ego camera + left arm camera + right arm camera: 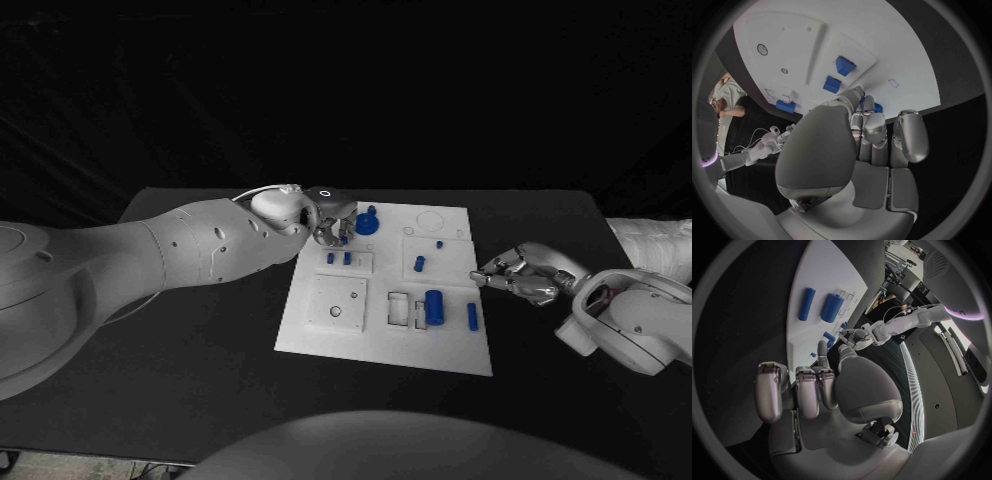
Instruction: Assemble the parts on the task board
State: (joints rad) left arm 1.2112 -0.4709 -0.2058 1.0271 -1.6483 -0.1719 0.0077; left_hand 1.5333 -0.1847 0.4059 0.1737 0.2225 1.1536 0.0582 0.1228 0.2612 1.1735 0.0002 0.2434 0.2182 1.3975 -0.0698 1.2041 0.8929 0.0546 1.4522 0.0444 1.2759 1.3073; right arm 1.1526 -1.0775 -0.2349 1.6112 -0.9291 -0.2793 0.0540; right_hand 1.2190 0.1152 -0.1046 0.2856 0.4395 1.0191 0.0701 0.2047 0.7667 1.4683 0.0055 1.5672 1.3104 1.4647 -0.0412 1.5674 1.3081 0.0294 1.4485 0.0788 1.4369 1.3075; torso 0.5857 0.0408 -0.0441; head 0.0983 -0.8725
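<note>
The white task board (pixel 335 336) lies in the middle of the black table. My left hand (pixel 332 222) is over the board's far left corner, fingers curled, and pinches a small blue part (pixel 368 222); blue shows past the fingertips (pixel 877 107). Two small blue parts (pixel 338 258) stand just in front of that hand. A thick blue cylinder (pixel 433 304) and a slim one (pixel 472 316) lie at the near right of the board. My right hand (pixel 519 273) hovers off the board's right edge, fingers curled in with nothing in them.
More blue parts sit mid-board (pixel 420 264). A square plate with a round hole (pixel 338 301) is on the board's near left. Black table surface (pixel 202 350) surrounds the board on all sides.
</note>
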